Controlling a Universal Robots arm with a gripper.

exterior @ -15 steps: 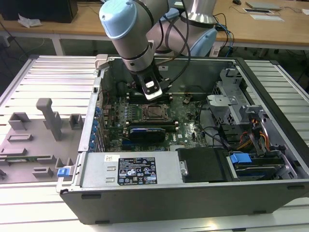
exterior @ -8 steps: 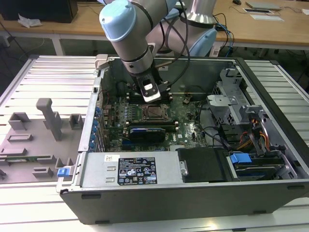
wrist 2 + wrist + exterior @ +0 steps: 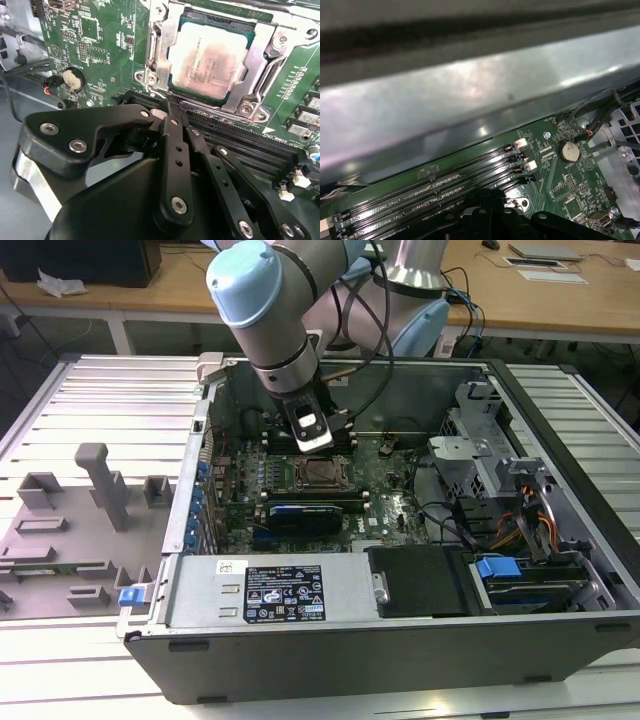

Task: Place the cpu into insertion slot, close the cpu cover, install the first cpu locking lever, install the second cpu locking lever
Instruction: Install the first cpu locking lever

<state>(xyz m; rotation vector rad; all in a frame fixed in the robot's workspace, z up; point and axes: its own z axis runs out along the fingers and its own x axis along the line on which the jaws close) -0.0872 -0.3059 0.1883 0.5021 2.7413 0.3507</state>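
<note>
The cpu [image 3: 212, 57], pale and silvery, lies seated in the insertion slot [image 3: 322, 475] on the green motherboard [image 3: 90, 45]. The cpu cover [image 3: 260, 55], a silvery frame, lies flat over the chip's edges. My gripper [image 3: 171, 111] stands right at one edge of the socket, between it and the black memory slots [image 3: 240, 145]. Its black fingers are pressed together, so it is shut. A thin silvery wire lever end [image 3: 152, 92] curves up to the fingertips; I cannot tell whether it is pinched. In the exterior view the gripper [image 3: 312, 436] hangs just behind the socket.
The open computer case [image 3: 400, 640] surrounds the board, its metal wall [image 3: 470, 90] close behind the memory slots [image 3: 445, 185]. A coin battery [image 3: 568, 151] sits nearby. A drive cage with cables [image 3: 480, 440] is at the exterior view's right, a grey fixture plate [image 3: 70, 530] at its left.
</note>
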